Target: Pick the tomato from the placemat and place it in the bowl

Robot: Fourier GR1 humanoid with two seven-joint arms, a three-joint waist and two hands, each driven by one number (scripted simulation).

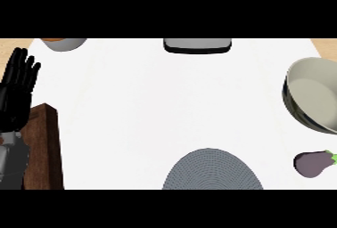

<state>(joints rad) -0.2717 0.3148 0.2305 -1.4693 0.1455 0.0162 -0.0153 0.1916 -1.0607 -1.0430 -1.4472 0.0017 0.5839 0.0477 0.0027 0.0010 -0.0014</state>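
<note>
**Head view: 1 hand, 1 placemat, 1 bowl, tomato not located**

Hands: 1 showing. The left hand (16,89) is at the far left edge w/ fingers straight, pointing up and slightly spread. It holds nothing and touches nothing. Its grey forearm (12,164) runs down the left edge below it.

Task items: 1 placemat (211,171), grey, ribbed and rounded, at bottom centre and cut off by the lower edge. The visible part shows only its own ribbed surface. 1 bowl (316,93), pale inside w/ a dark outer wall, sits at the right edge, partly out of frame, well apart from the placemat. Where the tomato is: cannot tell from this view.

Other items, 1 of each:
- An eggplant (313,163), purple w/ a green stem end, lies at lower right. It is below the bowl and right of the placemat, touching neither.
- A brown wooden block (45,147) stands at lower left, just beside the forearm.
- A dark-rimmed grey tray-like object (197,45) is at top centre, cut by the top edge.
- A grey container (63,43) w/ sth orange-brown inside is at top left, also cut off.

All of it rests on 1 white counter (164,98).
</note>
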